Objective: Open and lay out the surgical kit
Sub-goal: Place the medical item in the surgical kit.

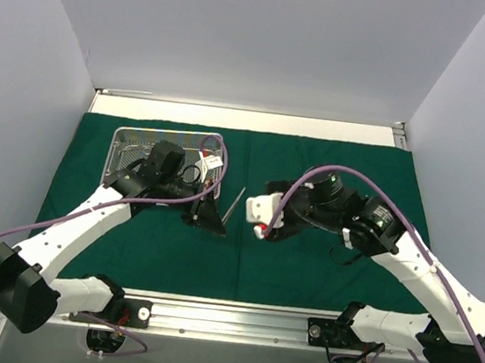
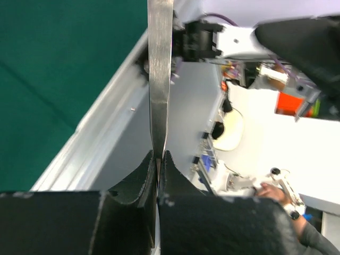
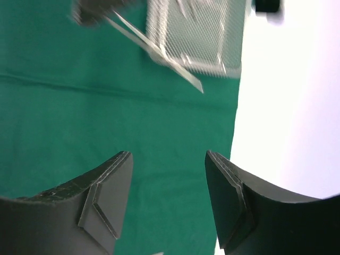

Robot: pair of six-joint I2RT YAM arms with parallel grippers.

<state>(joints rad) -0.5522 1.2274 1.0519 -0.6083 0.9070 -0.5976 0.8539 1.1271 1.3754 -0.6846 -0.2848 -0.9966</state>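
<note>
**Wrap open, first instrument lifted, layout barely begun**

The dark green cloth wrap [image 1: 319, 279] lies spread flat beneath both tools, so the opening step looks done. The rectangular silver wire-mesh tray [image 1: 124, 136] sits uncovered behind the left gripper [image 1: 212, 215], with that arm over most of it. I cannot tell what it holds.

The left gripper [image 2: 158, 159] is clamped tight on a slim flat steel instrument [image 2: 159, 79], which sticks straight out from its fingertips above the cloth.

The right gripper [image 3: 169, 159] hovers just beside that instrument's tip, jaws apart and empty. The tray [image 3: 204, 32] and the instrument [image 3: 159, 53] lie ahead of its fingers.

No instrument shows lying on the cloth, so nearly all the laying out seems left.
</note>
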